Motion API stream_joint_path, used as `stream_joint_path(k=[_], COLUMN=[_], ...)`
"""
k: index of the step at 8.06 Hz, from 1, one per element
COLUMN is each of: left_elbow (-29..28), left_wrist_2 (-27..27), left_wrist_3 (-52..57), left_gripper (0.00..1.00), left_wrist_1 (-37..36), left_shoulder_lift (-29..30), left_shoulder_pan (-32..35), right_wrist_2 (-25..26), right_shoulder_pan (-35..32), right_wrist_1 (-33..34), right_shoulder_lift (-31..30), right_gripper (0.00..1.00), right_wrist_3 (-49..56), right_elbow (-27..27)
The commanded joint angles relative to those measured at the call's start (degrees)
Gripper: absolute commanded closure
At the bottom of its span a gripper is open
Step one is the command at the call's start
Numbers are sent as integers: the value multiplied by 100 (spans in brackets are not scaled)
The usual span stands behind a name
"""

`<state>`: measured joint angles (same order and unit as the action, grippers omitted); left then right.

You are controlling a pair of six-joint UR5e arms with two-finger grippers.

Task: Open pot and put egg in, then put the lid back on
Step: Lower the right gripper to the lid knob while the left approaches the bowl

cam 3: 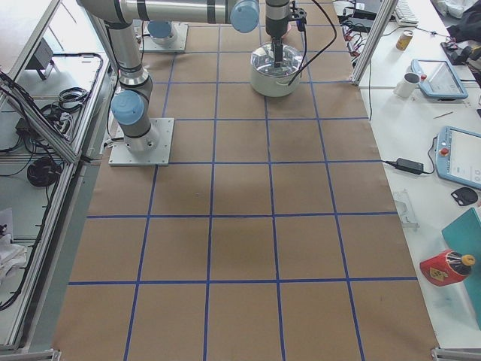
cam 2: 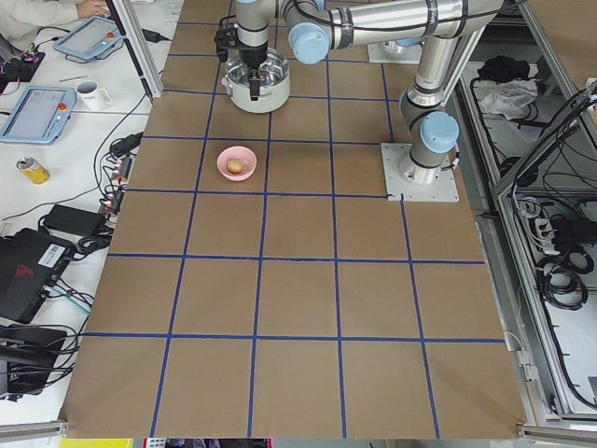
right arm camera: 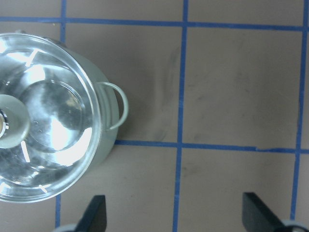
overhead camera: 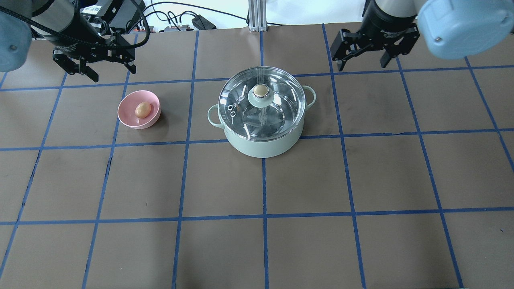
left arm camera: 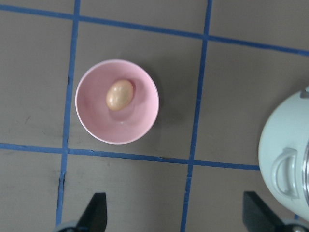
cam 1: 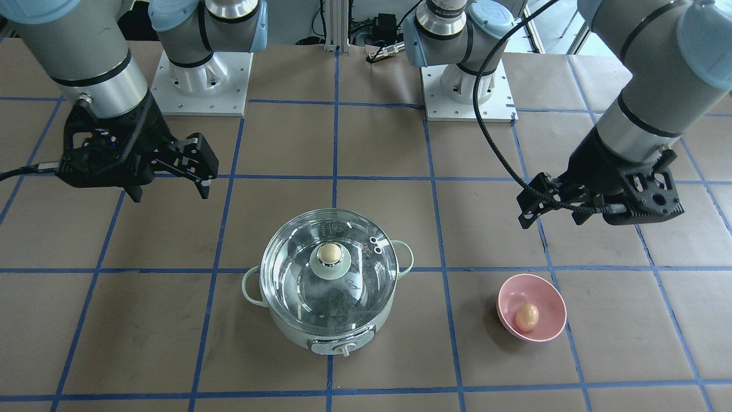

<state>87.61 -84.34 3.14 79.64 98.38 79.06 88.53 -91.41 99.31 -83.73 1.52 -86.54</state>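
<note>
The mint-green pot (overhead camera: 261, 144) stands mid-table with the glass lid (overhead camera: 281, 110) on it, beige knob (overhead camera: 260, 90) up. The tan egg (overhead camera: 143, 109) lies in a pink bowl (overhead camera: 130, 120) to the pot's left. My left gripper (overhead camera: 100, 70) hangs open and empty above the table just behind the bowl. Its wrist view shows the egg (left arm camera: 119, 94) and the pot's edge (left arm camera: 275, 145). My right gripper (overhead camera: 362, 64) hangs open and empty behind and to the right of the pot. Its wrist view shows the lid (right arm camera: 48, 121) and a loop handle (right arm camera: 118, 104).
The table (overhead camera: 321, 180) is brown with a blue tape grid. The two arm bases (cam 1: 200, 80) (cam 1: 466, 91) stand on white plates at the robot's side. The pot's knob panel (cam 1: 342, 346) faces away from the robot.
</note>
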Motion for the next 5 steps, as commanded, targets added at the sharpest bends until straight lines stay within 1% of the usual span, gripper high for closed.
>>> stream_joint_path(k=[1,2,3,5], left_elbow=[11,54,89,116], left_wrist_2=[-809,-846,-847,-856], left_wrist_3=[-58,-42,-50,-59], left_gripper=[0,0,0,0], left_wrist_1=[-1673,-1732,-1767,-1759], left_shoulder_lift=[1005,1234,1472,1693], left_shoulder_pan=[-66,-66,-66,-66], right_wrist_2=[24,33,24,33], right_shoulder_pan=[-832,-1139,-1412,-1782], right_wrist_1=[220,281,404,536], right_shoulder_lift=[618,786,988,1340], right_gripper=[0,0,0,0], right_wrist_3=[-99,-430,-529,-687], right_elbow=[619,647,708,788])
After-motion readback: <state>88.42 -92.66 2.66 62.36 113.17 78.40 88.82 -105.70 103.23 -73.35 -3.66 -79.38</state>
